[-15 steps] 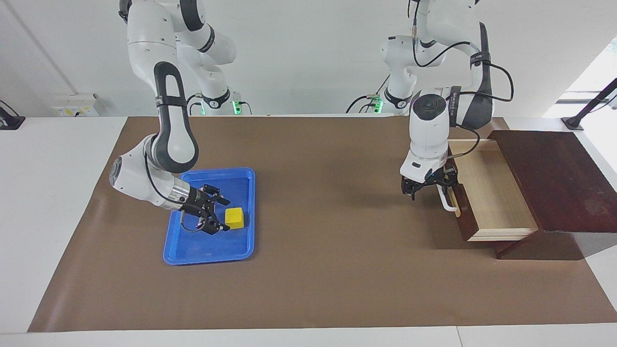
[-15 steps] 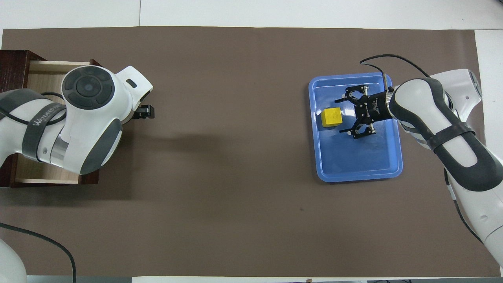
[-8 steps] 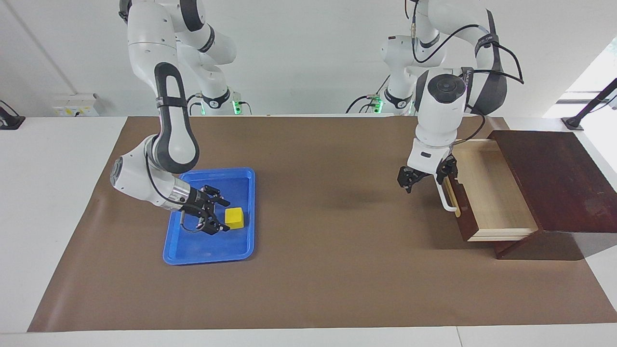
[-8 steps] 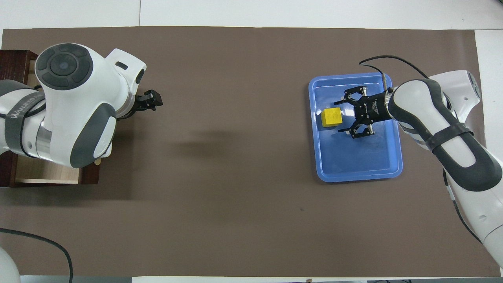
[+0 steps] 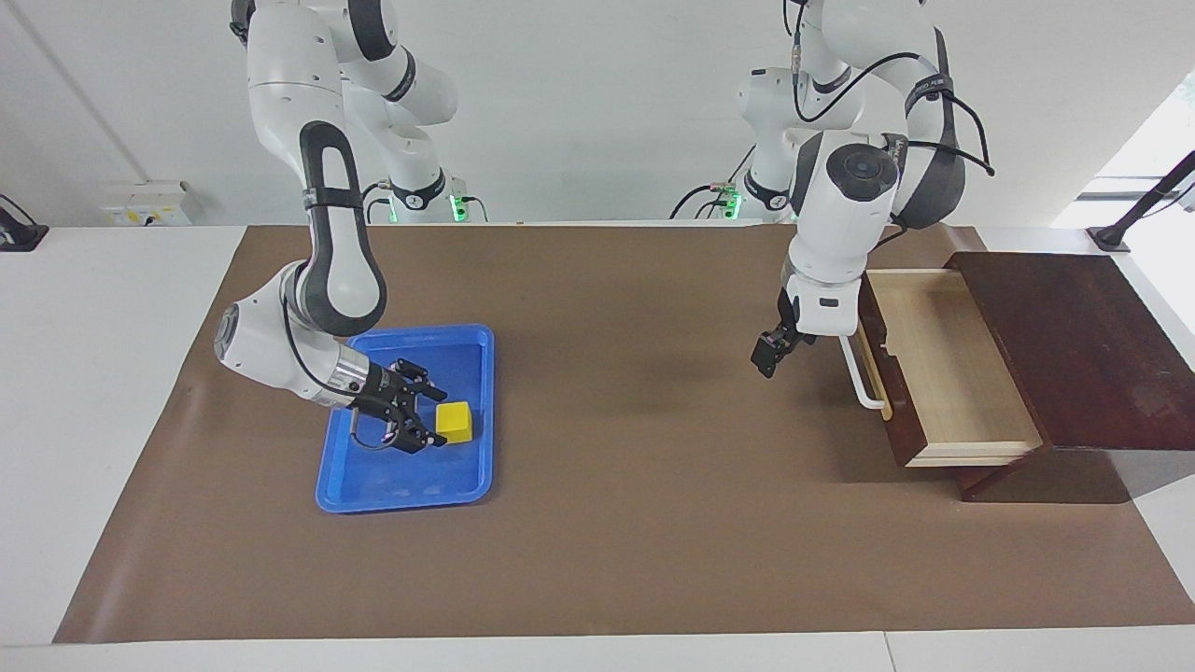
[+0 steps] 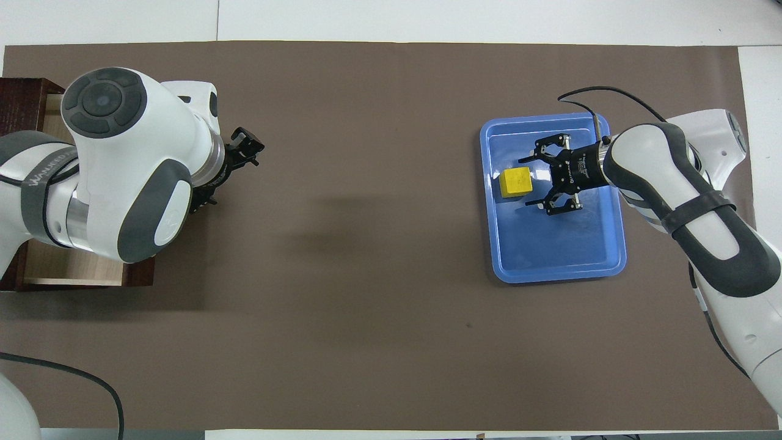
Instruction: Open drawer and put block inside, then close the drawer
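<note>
The drawer (image 5: 943, 364) of the dark reddish-brown box (image 5: 1074, 336) is pulled out, and its pale wood interior is empty. Its white bar handle (image 5: 861, 378) faces the table's middle. It shows partly under the left arm in the overhead view (image 6: 61, 272). My left gripper (image 5: 770, 350) is open and empty, raised over the mat beside the handle and apart from it (image 6: 232, 168). The yellow block (image 5: 455, 422) lies in the blue tray (image 5: 373, 490). My right gripper (image 5: 431, 418) is open and low in the tray. Its fingertips flank the block's edge (image 6: 515, 182).
The blue tray (image 6: 553, 269) sits on the brown mat (image 5: 607, 485) toward the right arm's end of the table. The box stands at the left arm's end. White table shows around the mat.
My left gripper has risen, turned and moved away from the drawer handle toward the table's middle. My right gripper has stayed in place and begun to close. The drawer stays open.
</note>
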You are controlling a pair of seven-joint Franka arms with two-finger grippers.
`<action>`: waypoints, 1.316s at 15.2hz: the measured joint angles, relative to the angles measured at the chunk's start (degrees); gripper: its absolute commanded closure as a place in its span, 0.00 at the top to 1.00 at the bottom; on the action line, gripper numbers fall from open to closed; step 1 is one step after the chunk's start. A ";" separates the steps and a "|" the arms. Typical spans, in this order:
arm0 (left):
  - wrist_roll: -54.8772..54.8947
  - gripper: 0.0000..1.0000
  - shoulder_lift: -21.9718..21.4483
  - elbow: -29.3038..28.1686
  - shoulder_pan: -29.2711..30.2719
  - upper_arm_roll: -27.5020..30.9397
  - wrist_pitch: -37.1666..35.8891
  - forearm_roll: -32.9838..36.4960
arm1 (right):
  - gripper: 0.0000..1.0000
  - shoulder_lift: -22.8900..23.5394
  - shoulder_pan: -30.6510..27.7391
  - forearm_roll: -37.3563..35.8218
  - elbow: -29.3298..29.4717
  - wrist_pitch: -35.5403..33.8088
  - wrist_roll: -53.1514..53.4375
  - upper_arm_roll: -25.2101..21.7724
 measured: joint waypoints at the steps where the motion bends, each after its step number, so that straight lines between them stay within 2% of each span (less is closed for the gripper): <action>1: -2.35 1.00 0.00 -0.01 -0.03 0.00 0.03 -0.05 | 0.57 0.00 0.00 0.00 -0.01 0.00 -0.16 0.00; 2: -4.68 1.00 0.00 -0.01 -0.03 0.04 0.19 -0.07 | 0.25 0.00 0.00 0.00 -0.04 0.00 -0.52 0.01; 3: -7.05 1.00 0.00 0.00 -0.03 0.09 0.54 -0.10 | 0.00 0.00 0.00 0.00 -0.11 0.00 -0.90 0.01; 8: -17.49 1.00 0.00 -0.01 -1.35 -0.11 2.34 -0.48 | 0.00 -0.02 0.01 0.00 -0.20 -0.03 -1.18 0.07; 12: -19.05 1.00 0.01 -0.28 -2.63 -0.18 2.65 -2.78 | 0.00 -0.09 -0.01 0.00 2.02 -3.25 -0.74 0.07; 16: -21.38 1.00 0.01 -0.60 -3.98 -0.21 3.29 -3.24 | 0.00 -0.97 0.66 0.00 8.17 -9.67 6.24 0.57; 20: -27.97 1.00 0.01 -0.64 -4.08 0.19 3.37 -3.30 | 0.00 -3.00 6.95 -0.01 11.73 -10.80 17.64 0.90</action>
